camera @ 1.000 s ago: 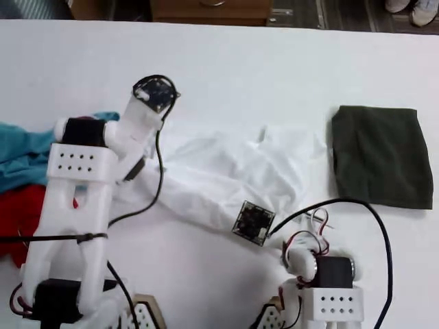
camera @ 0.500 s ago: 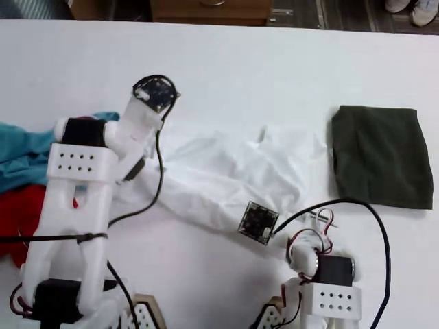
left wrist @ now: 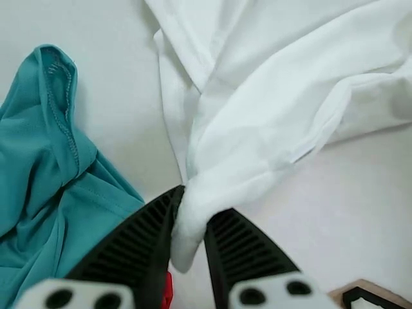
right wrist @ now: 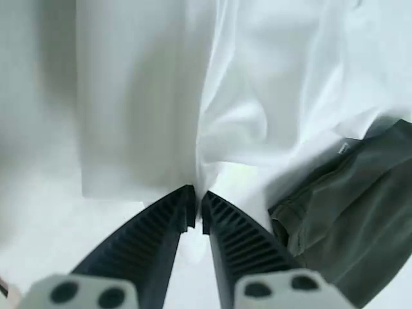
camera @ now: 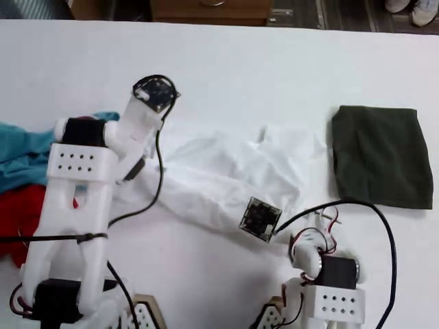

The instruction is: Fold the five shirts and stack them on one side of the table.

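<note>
A white shirt (camera: 226, 171) lies crumpled and stretched across the middle of the table. My left gripper (left wrist: 190, 225) is shut on a bunched end of the white shirt (left wrist: 257, 122), right beside the teal shirt (left wrist: 45, 167). My right gripper (right wrist: 196, 203) is shut on the near edge of the white shirt (right wrist: 148, 109), low over the table. A folded dark green shirt (camera: 381, 154) lies flat at the right side, also seen as the dark green shirt (right wrist: 335, 225) in the right wrist view. The teal shirt (camera: 24, 147) and a red shirt (camera: 20, 212) are heaped at the left edge.
The left arm (camera: 79, 178) stands over the left part of the table, partly covering the heap. The right arm (camera: 322, 271) sits near the front edge with its cable looping beside the green shirt. Bare white table (camera: 240, 68) stretches along the far side.
The right arm's wrist has shifted slightly to the right, holding the shirt's near edge. The left arm and the other shirts have not moved.
</note>
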